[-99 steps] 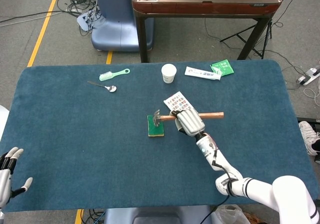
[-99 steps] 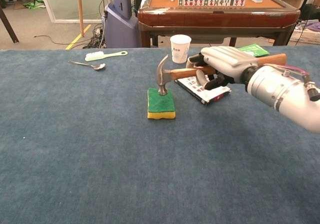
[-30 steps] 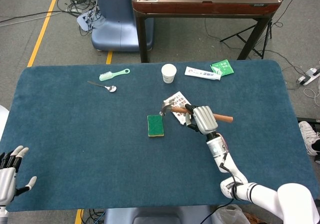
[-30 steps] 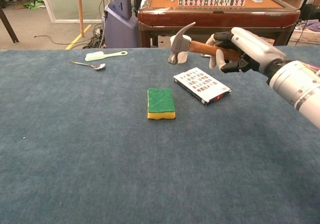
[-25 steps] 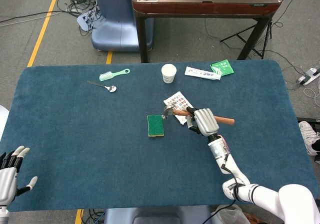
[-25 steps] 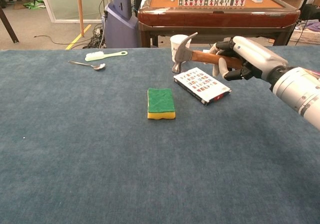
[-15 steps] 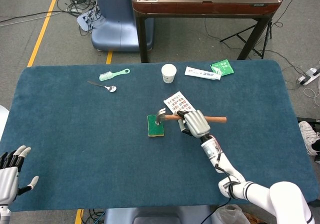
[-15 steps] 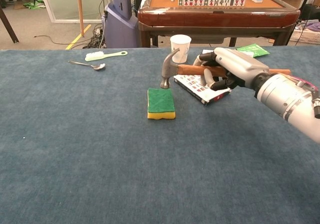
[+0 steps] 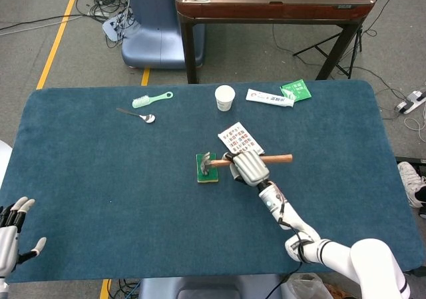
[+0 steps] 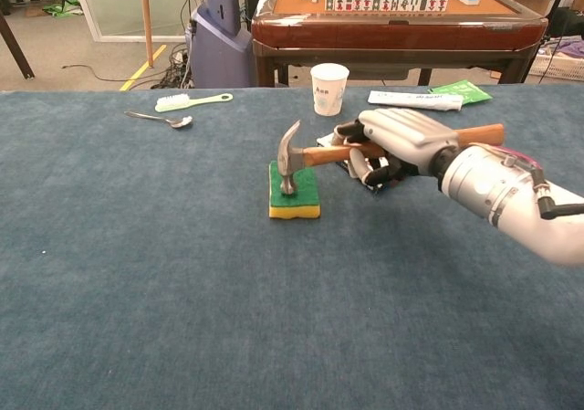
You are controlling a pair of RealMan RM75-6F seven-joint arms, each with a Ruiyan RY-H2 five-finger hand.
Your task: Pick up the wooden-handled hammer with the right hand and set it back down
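Note:
My right hand (image 9: 247,168) (image 10: 394,141) grips the wooden-handled hammer (image 9: 274,158) (image 10: 319,154) around the middle of its handle. The handle lies roughly level, its free end pointing right. The steel head (image 10: 288,162) points down and stands on the green and yellow sponge (image 9: 203,174) (image 10: 304,195). My left hand (image 9: 12,232) hangs open at the table's front left corner, holding nothing; only the head view shows it.
A printed card pack (image 9: 238,138) (image 10: 330,142) lies just behind my right hand. Farther back stand a paper cup (image 9: 225,98) (image 10: 328,89), a toothpaste tube (image 9: 269,98) and a green packet (image 9: 296,90). A spoon (image 9: 138,116) and toothbrush (image 9: 152,99) lie at the back left.
My right hand has come down and to the left with the hammer, from raised above the card pack until the head rests on the sponge. The left hand has barely shifted.

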